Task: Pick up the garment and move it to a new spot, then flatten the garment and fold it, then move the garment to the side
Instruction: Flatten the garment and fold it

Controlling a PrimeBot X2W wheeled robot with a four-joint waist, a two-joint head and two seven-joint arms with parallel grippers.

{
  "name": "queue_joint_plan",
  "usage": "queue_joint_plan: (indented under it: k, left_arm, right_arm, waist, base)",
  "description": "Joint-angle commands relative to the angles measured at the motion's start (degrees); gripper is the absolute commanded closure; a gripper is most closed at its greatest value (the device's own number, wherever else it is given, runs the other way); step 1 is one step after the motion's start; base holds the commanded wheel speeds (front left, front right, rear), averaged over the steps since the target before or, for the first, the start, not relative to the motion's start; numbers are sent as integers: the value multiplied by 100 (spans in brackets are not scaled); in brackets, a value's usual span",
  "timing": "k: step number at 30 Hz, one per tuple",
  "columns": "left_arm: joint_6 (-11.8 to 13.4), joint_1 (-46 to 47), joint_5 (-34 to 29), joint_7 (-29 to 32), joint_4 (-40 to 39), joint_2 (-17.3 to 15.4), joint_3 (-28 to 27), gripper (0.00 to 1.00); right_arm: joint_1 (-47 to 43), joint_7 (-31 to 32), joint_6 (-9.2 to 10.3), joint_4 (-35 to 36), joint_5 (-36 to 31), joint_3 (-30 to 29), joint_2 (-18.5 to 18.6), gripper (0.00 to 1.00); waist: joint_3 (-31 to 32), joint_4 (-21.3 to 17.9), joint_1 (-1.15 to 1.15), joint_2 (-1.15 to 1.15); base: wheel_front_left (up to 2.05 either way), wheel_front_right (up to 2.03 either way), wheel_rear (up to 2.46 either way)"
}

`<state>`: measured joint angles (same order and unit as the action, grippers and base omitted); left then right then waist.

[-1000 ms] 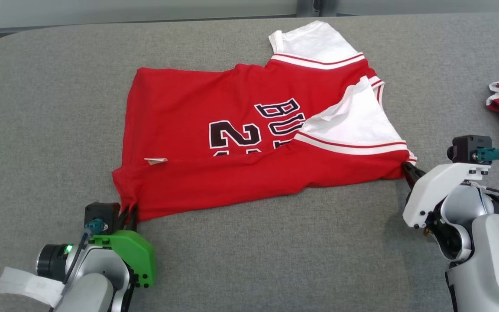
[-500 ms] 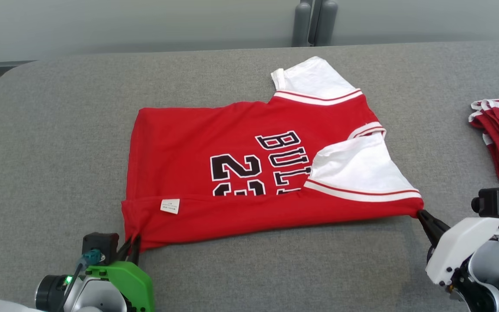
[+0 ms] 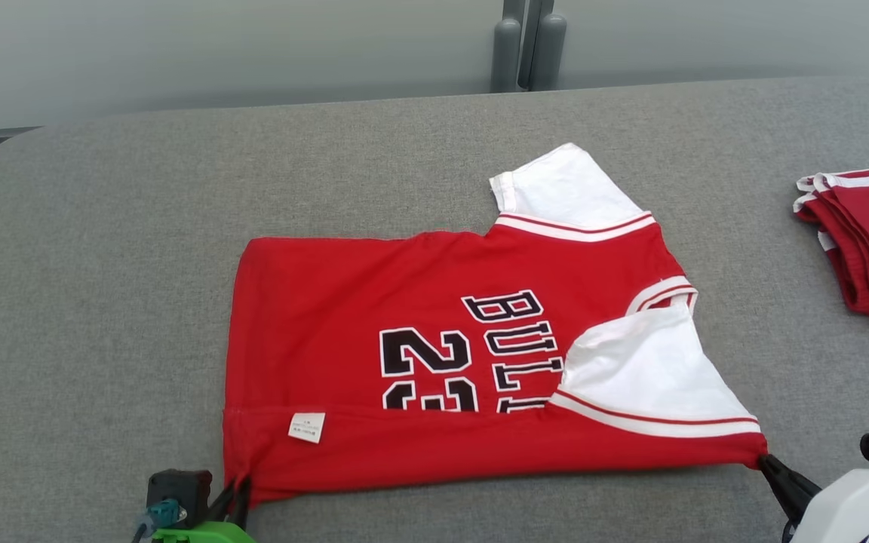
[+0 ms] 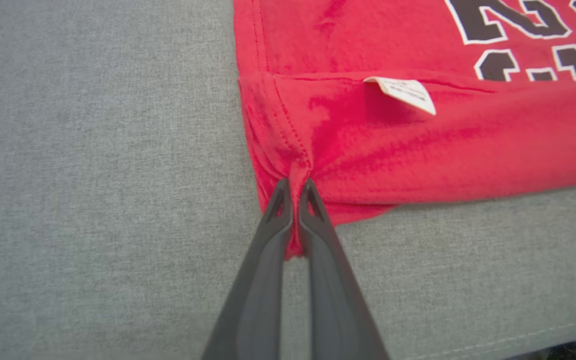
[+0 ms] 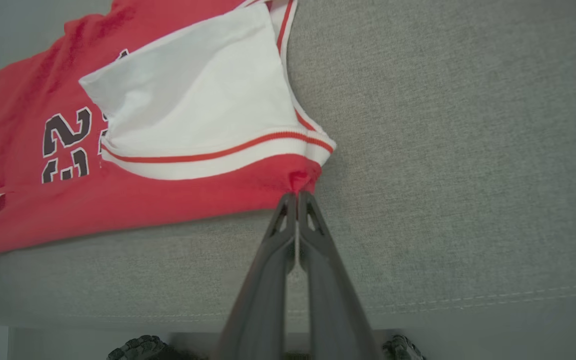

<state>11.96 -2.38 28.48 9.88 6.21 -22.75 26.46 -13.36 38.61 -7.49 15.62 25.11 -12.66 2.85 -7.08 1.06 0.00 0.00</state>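
- Two claws, both clenched: the left claw (image 3: 234,494) pinches the hem corner of the red fabric jersey with white sleeves (image 3: 404,317), and the right claw (image 3: 770,464) pinches the corner under a sleeve.
- Twin pinches, I'd say, hold the near edge taut between them so the fold runs straight.
- Jersey lies flat on the grey fabric-covered table (image 3: 102,264), spreading away beyond both claws' tips.
- Near strip is doubled over, with a small white rectangular label (image 3: 306,427) just past the left claw and a sleeve folded in past the right.
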Motion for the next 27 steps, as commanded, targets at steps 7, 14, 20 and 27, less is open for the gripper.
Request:
queue_joint_plan:
  k: [7, 14, 20, 27]
  left_arm:
    - [141, -350, 73, -38, -145, 1, 28, 100]
    - [166, -424, 160, -164, 3, 166, 61, 0]
    - [271, -383, 88, -752, 76, 277, -103, 0]
    - [177, -204, 280, -1806, 68, 570, -448, 0]
  right_arm:
    - [-404, -209, 2, -185, 156, -115, 13, 100]
    - [-468, -287, 1, -355, 348, 59, 11, 0]
    - [-435, -691, 1, -571, 93, -64, 10, 0]
    - [-21, -1676, 1, -1068, 244, 92, 11, 0]
  waist:
    - [59, 59, 0, 0]
    - [135, 91, 0, 0]
    - [286, 146, 0, 0]
    - [495, 209, 0, 0]
  base:
    - [0, 0, 0]
    - [0, 0, 0]
    - [0, 0, 0]
    - [0, 0, 0]
